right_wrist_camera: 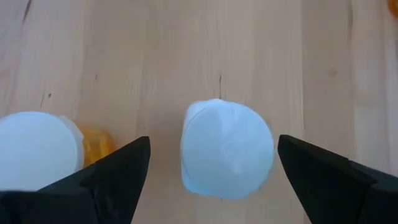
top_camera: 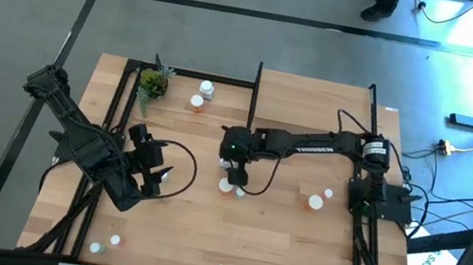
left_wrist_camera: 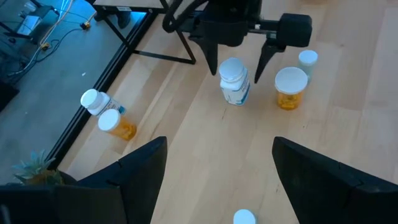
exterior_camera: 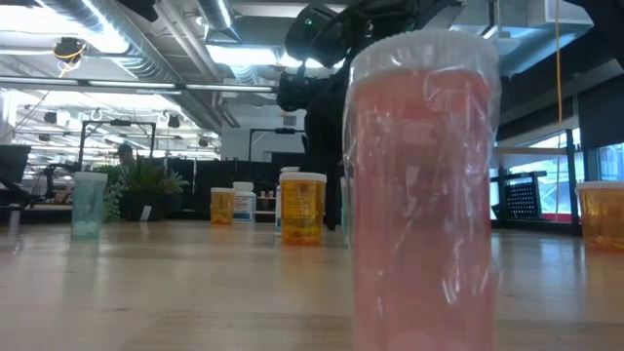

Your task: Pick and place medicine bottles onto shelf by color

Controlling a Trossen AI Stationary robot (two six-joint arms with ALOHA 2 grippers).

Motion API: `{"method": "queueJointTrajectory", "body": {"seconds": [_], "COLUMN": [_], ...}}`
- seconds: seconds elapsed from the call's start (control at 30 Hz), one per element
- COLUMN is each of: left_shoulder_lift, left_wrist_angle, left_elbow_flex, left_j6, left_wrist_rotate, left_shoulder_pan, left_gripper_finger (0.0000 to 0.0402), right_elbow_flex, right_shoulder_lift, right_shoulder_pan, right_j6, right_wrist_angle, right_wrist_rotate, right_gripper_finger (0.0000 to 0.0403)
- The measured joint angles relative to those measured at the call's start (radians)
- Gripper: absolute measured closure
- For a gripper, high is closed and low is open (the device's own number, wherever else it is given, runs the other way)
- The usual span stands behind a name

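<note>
Two dark robot arms work over a light-wood worktop [top_camera: 275, 245]. Right pincer [top_camera: 233, 176], released wide, hangs directly above a white-capped white medicine bottle [right_wrist_camera: 227, 148] standing upright mid-worktop, just beside an orange bottle [right_wrist_camera: 93, 142]. Left pincer [top_camera: 155, 177], also spread, holds nothing. Other small bottles stand scattered; a raised wooden shelf [top_camera: 318, 103] stands at the far edge.

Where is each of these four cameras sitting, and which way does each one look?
High view: overhead, straight down on the table; both arms show.
Low view: tabletop height, looking level past a pinkish bottle; a dark arm hangs behind.
Left wrist view: on the left arm, looking across its open fingers at the right gripper.
Right wrist view: looking down between open fingers onto a white-capped bottle.
Both wrist views share that bottle.
</note>
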Motion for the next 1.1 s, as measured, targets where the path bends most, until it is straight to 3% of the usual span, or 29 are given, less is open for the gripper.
{"method": "queueJointTrajectory", "body": {"seconds": [0.2,0.6,1.1], "left_shoulder_lift": [0.000,0.000,0.000], "left_wrist_angle": [0.000,0.000,0.000], "left_elbow_flex": [0.000,0.000,0.000], "left_j6": [0.000,0.000,0.000], "left_wrist_rotate": [0.000,0.000,0.000], "left_shoulder_pan": [0.000,0.000,0.000], "left_gripper_finger": [0.0116,0.0116,0.0116], "right_elbow_flex": [0.000,0.000,-0.001], "right_shoulder_lift": [0.000,0.011,0.011], "right_shoulder_pan": [0.000,0.000,0.000], "right_j6": [0.000,0.028,0.061], "right_wrist_angle": [0.008,0.029,0.027], "right_wrist_rotate": [0.001,0.000,0.001], "right_gripper_finger": [0.0051,0.0094,0.0182]}}
